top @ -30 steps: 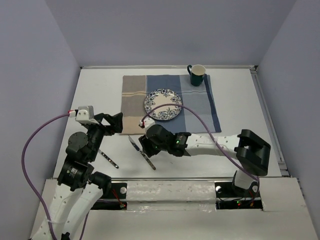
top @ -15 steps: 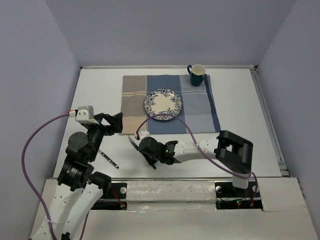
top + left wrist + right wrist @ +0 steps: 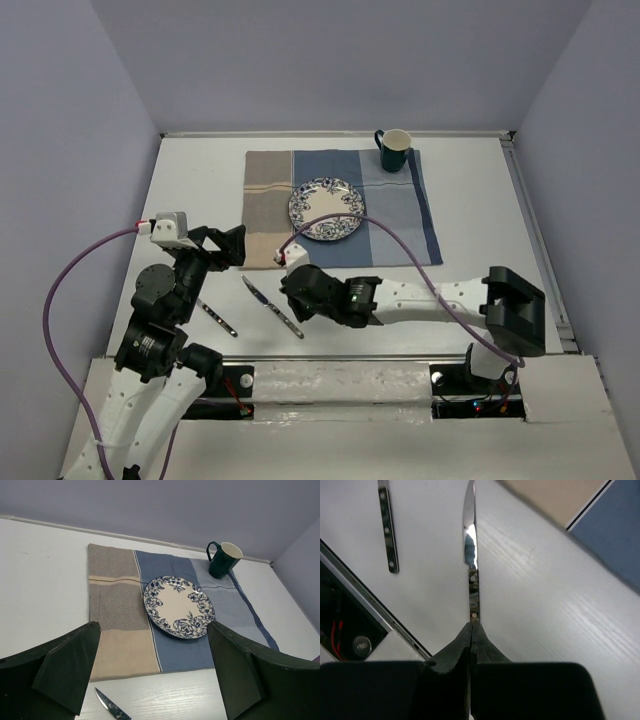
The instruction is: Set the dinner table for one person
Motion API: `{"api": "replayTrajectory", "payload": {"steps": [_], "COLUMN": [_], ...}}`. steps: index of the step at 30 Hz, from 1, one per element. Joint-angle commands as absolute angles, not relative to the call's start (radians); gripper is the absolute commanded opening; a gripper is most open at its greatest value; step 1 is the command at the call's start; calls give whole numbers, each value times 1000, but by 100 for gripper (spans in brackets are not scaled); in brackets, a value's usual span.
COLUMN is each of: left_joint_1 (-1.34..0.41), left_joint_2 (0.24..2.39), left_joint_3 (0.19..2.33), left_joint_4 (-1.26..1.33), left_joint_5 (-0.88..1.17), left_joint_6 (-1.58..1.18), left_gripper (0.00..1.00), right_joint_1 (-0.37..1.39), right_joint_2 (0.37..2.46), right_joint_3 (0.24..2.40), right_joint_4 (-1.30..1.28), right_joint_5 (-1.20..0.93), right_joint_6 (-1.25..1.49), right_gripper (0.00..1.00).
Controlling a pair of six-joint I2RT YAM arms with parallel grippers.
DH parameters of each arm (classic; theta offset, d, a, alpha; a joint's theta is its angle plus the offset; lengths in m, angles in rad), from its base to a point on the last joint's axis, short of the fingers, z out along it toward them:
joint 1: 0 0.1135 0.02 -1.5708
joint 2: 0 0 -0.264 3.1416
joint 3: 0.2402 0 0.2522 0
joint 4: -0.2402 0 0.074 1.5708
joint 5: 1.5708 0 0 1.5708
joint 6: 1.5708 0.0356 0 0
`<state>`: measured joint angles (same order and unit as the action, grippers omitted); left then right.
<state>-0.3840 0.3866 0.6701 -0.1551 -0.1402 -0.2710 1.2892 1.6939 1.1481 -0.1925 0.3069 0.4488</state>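
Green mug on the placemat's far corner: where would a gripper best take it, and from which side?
Likely the rim wall of the mug, from straight above: one finger inside, one outside, on the side opposite the handle. It stands upright with its mouth open, and the handle juts left, so the right wall is free.

White arms (image 3: 428, 296), black joints (image 3: 515, 312), purple cables (image 3: 58, 285).

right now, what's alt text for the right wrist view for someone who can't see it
The right end effector is shut on nothing, above a knife lying free, its blade pointing away across the white dinner table. Another riveted utensil handle lies at upper left, and a corner of the beige-and-blue placemat shows at upper right.
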Motion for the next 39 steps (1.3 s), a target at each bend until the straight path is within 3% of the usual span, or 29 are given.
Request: {"api": "replayTrajectory", "payload": {"steps": [1, 2, 4, 5, 9, 15, 18, 22, 23, 24, 32, 39], "left_joint_1": [-374, -376, -376, -374, -374, -367, -359, -356, -356, -356, -356, -360], "left_joint_2": [370, 368, 367, 368, 379, 393, 399, 402, 403, 405, 391, 379], "left_joint_3": [693, 693, 693, 693, 695, 693, 693, 692, 692, 692, 692, 690], "left_joint_4": [-106, -107, -110, -109, -109, -101, -101, -97, -97, -95, -101, -97], "left_joint_5": [-144, -144, -147, -146, -143, -140, -133, -129, -124, -123, -135, -115], "left_joint_6": [-272, -272, -272, -272, -272, -273, -273, -275, -275, -275, -272, -272], "left_gripper": [99, 99, 99, 99, 99, 99, 99, 99, 99, 99, 99, 99], "right_joint_1": [1250, 1250, 1250, 1250, 1292, 1325, 1335, 1354, 1355, 1355, 1344, 1065], "right_joint_2": [1621, 1631, 1672, 1686, 1772, 1900, 1949, 1980, 1977, 1974, 1696, 1468], "right_joint_3": [1150, 1161, 1187, 1190, 1210, 1269, 1285, 1298, 1299, 1299, 1175, 1013], "right_joint_4": [-169, -176, -189, -190, -192, -196, -215, -255, -258, -261, -210, -141], "right_joint_5": [377, 364, 307, 296, 281, 262, 276, 340, 351, 360, 495, 508], "right_joint_6": [428, 422, 425, 428, 437, 437, 439, 452, 454, 456, 462, 442], "right_gripper": [0, 0, 9, 25, 52, 54, 52, 21, 5, 0, 0, 0]}}
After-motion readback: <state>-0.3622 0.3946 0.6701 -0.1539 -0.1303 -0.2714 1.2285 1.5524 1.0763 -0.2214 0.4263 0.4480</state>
